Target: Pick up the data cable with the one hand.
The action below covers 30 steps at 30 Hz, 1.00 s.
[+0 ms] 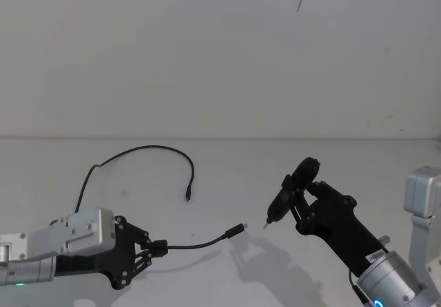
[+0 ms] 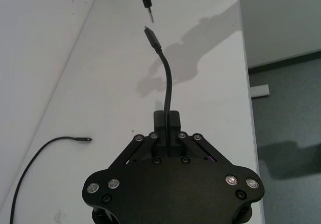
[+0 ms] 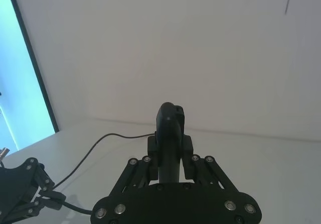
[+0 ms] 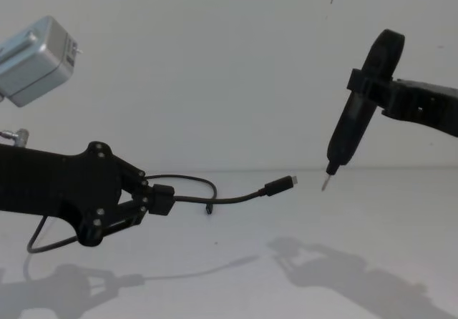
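Note:
My left gripper (image 1: 157,246) is shut on the data cable (image 1: 200,243) a short way behind one plug (image 1: 236,231). That plug sticks out toward the right, lifted above the white table (image 1: 227,176). The wrist view shows the left gripper (image 2: 168,121) clamping the data cable (image 2: 167,78). The rest of the cord loops back over the table to its other plug (image 1: 187,197). My right gripper (image 1: 306,198) is shut on a slim black pen-like tool (image 1: 289,190). Its metal tip (image 4: 324,185) hangs just right of the raised plug (image 4: 279,185), a small gap apart.
The table's edge (image 2: 247,83) runs along one side with dark floor (image 2: 286,108) beyond it. A silver block (image 1: 424,197) stands at the right edge of the head view. A white wall (image 1: 207,59) closes the back.

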Each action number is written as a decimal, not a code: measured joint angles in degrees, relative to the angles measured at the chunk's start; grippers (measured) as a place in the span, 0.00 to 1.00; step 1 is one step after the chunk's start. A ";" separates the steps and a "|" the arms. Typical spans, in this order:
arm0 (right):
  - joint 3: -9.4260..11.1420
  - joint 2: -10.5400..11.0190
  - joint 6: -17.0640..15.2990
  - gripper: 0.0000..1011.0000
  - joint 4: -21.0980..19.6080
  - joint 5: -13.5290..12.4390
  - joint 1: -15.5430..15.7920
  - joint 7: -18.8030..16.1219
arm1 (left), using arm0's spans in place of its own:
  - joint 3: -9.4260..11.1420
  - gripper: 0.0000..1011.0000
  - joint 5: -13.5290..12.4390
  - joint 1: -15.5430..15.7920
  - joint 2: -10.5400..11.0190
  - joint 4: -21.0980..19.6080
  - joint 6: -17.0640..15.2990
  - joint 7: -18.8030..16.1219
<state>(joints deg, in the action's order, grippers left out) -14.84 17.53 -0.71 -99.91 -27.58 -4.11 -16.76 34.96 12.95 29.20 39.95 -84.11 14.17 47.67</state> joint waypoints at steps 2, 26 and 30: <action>-0.08 0.07 0.63 0.26 0.05 0.24 -0.05 -0.18 | -0.01 0.04 0.05 0.01 0.02 0.00 0.02 0.07; -0.29 0.62 1.77 0.26 1.21 -4.74 -1.67 -4.60 | -0.02 0.04 0.30 0.05 0.22 0.01 0.19 0.53; -0.42 0.66 0.79 0.26 1.60 -5.87 -2.08 -4.92 | -0.01 0.04 0.31 0.05 0.24 0.01 0.19 0.55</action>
<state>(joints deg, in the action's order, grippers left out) -15.26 18.20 0.09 -98.31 -33.45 -6.18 -21.68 34.95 13.26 29.26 40.19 -84.11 14.36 48.22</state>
